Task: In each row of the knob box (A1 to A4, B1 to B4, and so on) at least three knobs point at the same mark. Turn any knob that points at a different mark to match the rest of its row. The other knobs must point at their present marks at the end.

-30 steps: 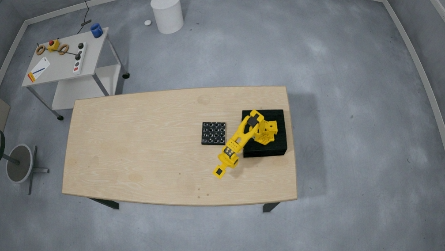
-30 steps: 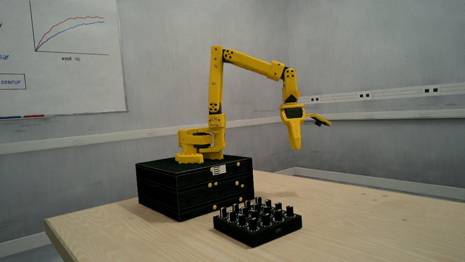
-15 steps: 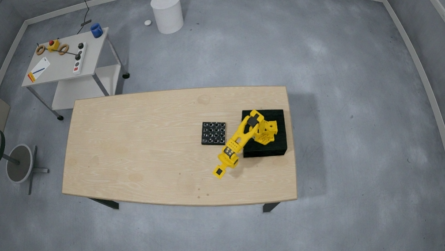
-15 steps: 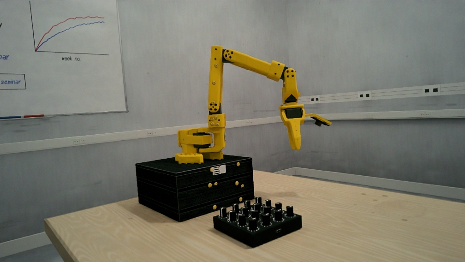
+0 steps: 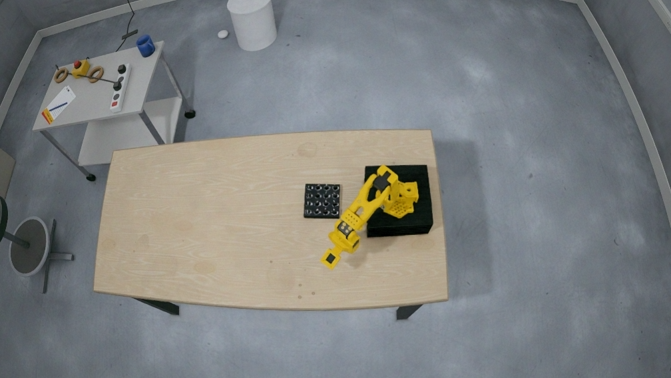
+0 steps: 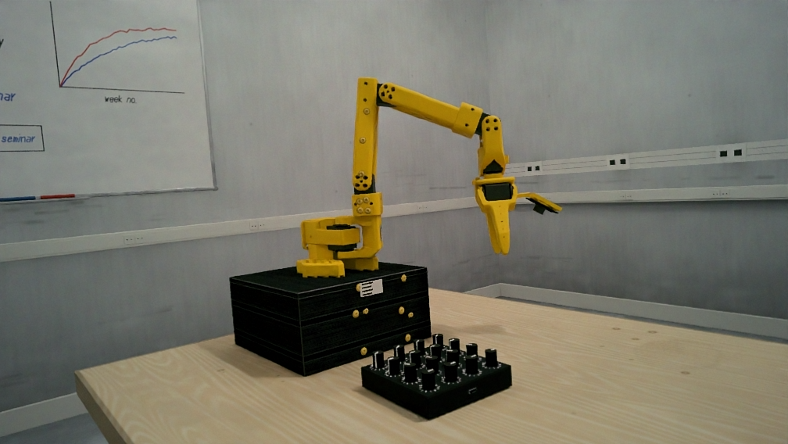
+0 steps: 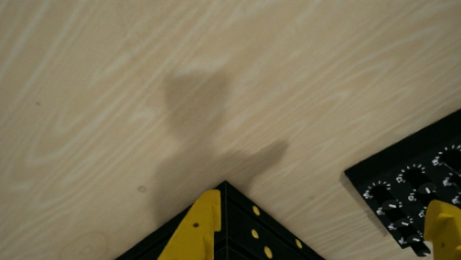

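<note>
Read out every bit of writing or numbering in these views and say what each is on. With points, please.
"week no." – under the graph on the whiteboard (image 6: 137,143)
"seminar" – in a drawn box on the whiteboard, cut off at the picture's edge
Too small to read: label (image 6: 370,288) on the black box (image 5: 417,225) (image 6: 264,325) (image 7: 233,229); print on the notepad (image 5: 58,104).

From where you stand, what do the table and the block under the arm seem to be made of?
The table: probably pale wood or veneer, matte, given its wavy grain and knots. The block: perhaps black-stained wood, from its fine streaks, though painted board is possible.
</note>
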You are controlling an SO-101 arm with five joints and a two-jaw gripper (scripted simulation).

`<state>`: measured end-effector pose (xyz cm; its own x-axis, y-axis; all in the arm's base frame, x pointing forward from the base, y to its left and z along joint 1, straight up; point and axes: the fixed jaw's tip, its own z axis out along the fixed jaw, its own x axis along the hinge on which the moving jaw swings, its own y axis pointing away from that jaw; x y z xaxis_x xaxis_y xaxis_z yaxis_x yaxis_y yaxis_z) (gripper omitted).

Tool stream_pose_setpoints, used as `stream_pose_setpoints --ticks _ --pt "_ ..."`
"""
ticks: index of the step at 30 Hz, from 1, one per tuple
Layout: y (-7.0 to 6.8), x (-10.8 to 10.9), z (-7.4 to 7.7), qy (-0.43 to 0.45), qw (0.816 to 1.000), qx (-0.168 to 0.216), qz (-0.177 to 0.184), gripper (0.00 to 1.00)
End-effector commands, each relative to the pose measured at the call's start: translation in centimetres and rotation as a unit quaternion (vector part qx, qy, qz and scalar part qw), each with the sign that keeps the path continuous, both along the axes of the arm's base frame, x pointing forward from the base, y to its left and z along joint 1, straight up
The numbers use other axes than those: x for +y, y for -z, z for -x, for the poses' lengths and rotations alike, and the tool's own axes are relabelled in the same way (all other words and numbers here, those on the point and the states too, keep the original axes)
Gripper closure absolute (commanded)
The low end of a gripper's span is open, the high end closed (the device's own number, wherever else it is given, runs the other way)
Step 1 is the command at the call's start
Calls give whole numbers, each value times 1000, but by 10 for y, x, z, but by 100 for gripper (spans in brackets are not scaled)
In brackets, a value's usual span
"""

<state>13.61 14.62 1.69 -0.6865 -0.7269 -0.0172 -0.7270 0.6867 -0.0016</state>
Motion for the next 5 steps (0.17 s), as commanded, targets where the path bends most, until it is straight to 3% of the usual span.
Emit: stream_pose_setpoints --ticks 1,5 --pt "1 0 2 -8 1000 6 5 60" --pt "1 0 2 -8 1000 6 5 60"
